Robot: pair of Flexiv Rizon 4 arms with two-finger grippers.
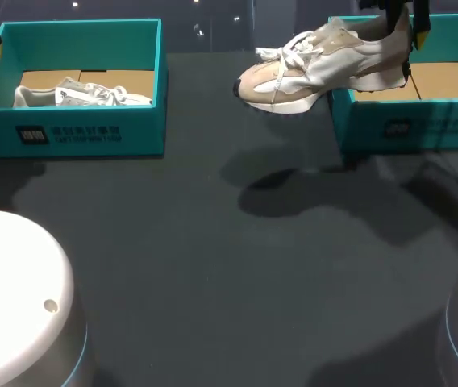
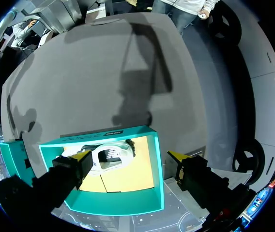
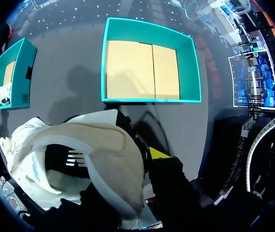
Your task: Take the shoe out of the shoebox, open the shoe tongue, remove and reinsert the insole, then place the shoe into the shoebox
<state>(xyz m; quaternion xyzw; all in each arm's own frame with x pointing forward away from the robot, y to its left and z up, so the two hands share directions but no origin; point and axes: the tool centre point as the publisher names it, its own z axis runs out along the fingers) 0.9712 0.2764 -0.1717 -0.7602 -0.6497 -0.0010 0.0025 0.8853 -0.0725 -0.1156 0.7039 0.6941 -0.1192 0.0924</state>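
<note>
The beige shoe (image 1: 326,63) hangs in the air, toe towards the left box (image 1: 76,133) and sole down, with its heel over the near left corner of the right box (image 1: 422,125) and its front half out over the dark table (image 1: 213,266); its white laces hang loose near the toe; the right gripper (image 1: 402,40) holds the shoe by the heel, and in the right wrist view one yellow tip sits against the outside of the heel collar while the other finger is hidden by the shoe; the right box, teal with a bare cardboard floor, lies under and ahead of this gripper; the shoe's shadow (image 1: 285,189) falls on the table just in front of that box; well apart, on the far left of the table, the left box holds a white shoe (image 1: 76,95) standing on its sole; the left gripper (image 2: 130,157) hangs above this box with its fingers spread wide, touching nothing
</note>
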